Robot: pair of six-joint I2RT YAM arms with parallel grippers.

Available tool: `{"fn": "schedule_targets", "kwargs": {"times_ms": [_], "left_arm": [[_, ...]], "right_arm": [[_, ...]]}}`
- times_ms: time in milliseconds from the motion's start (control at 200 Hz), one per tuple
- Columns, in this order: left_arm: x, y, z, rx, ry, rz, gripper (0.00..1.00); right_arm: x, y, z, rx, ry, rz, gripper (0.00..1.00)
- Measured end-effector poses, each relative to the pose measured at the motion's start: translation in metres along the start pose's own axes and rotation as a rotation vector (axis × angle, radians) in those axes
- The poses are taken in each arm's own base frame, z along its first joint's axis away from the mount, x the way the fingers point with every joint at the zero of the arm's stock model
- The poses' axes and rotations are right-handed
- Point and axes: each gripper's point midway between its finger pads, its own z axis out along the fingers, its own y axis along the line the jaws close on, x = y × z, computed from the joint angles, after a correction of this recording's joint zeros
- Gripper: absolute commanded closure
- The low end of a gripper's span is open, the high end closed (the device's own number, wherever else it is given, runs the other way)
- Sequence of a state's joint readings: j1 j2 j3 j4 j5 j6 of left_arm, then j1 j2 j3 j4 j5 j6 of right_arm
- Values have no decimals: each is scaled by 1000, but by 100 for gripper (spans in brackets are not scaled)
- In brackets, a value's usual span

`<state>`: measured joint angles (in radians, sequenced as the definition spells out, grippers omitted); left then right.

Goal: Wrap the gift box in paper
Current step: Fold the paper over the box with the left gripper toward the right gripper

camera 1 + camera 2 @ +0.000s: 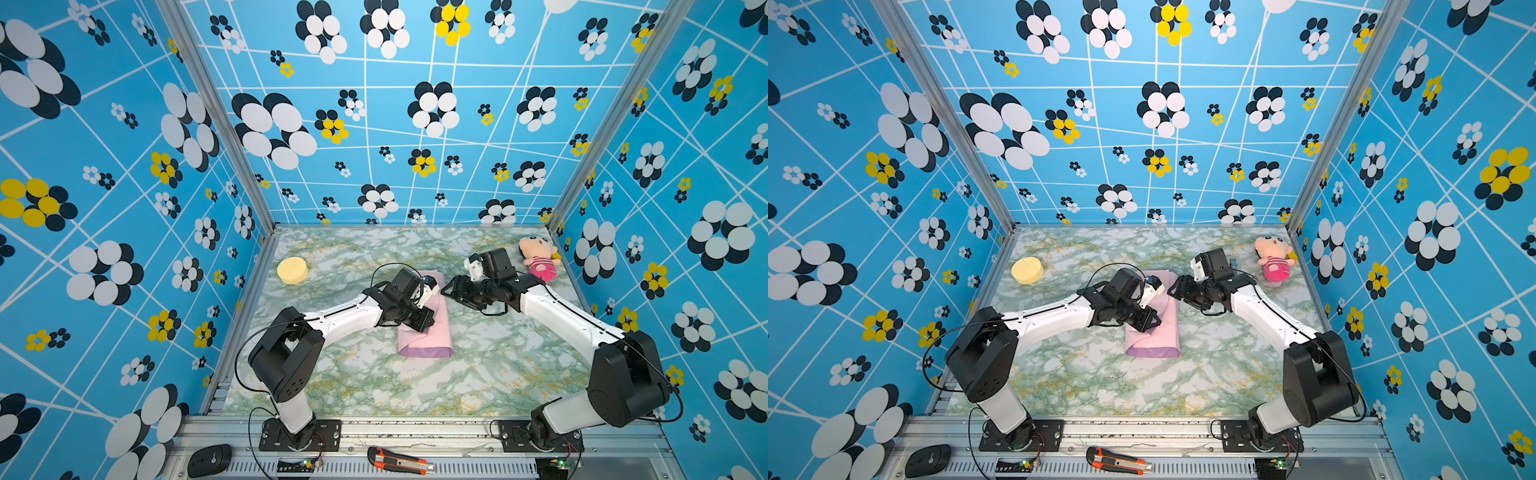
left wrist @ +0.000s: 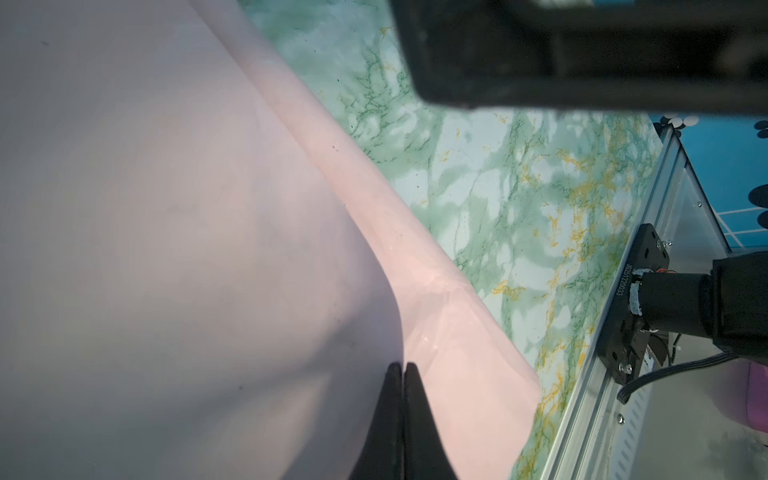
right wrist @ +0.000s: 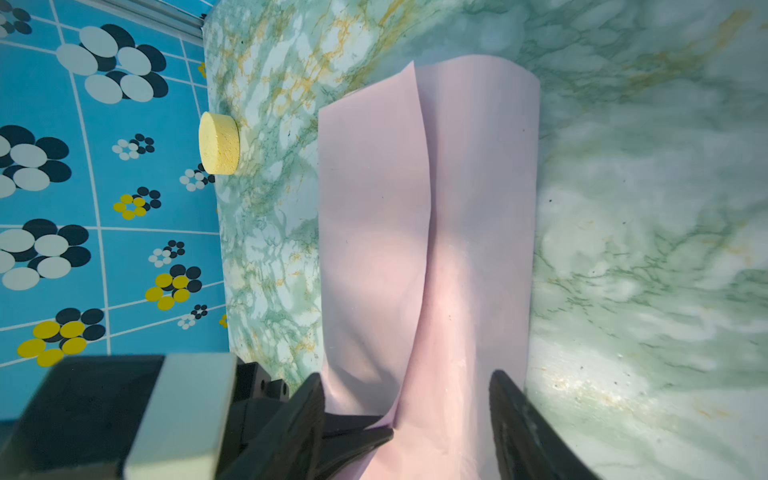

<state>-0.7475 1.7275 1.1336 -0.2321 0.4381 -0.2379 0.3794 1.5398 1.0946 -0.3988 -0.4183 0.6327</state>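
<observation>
Paper (image 1: 428, 347): long bundle lying far-to-near on the table (image 1: 353, 374); gift box unseen, presumably inside
Left pincer (image 2: 402, 370): shut, tips on the overlap
Right pincer (image 3: 406, 376): open, empty, astride its far end

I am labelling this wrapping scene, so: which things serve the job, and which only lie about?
Job: the paper, folded; gift box not in view; left claw; right claw.
Lying about: yellow sponge; plush doll; utility knife.
</observation>
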Motion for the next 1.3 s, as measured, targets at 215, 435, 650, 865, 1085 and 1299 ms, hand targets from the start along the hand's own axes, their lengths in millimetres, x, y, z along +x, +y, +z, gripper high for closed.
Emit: {"fn": "schedule_targets", "kwargs": {"times_ms": [215, 435, 650, 865, 1085, 1299], "left_arm": [[0, -1, 0, 1, 1, 6, 100], [-6, -8, -1, 8, -7, 35, 81], [-24, -11, -20, -6, -64, 2, 44], [-44, 32, -95, -106, -291, -236, 39], [2, 91, -75, -213, -232, -523, 38], [17, 93, -37, -206, -149, -592, 39]], "right_arm": [[6, -6, 33, 48, 94, -1, 34], [16, -22, 50, 108, 150, -2, 61], [14, -29, 49, 147, 142, -27, 70], [13, -29, 47, 150, 135, -32, 69], [13, -29, 46, 155, 130, -33, 68], [15, -30, 44, 157, 129, -29, 67]]}}
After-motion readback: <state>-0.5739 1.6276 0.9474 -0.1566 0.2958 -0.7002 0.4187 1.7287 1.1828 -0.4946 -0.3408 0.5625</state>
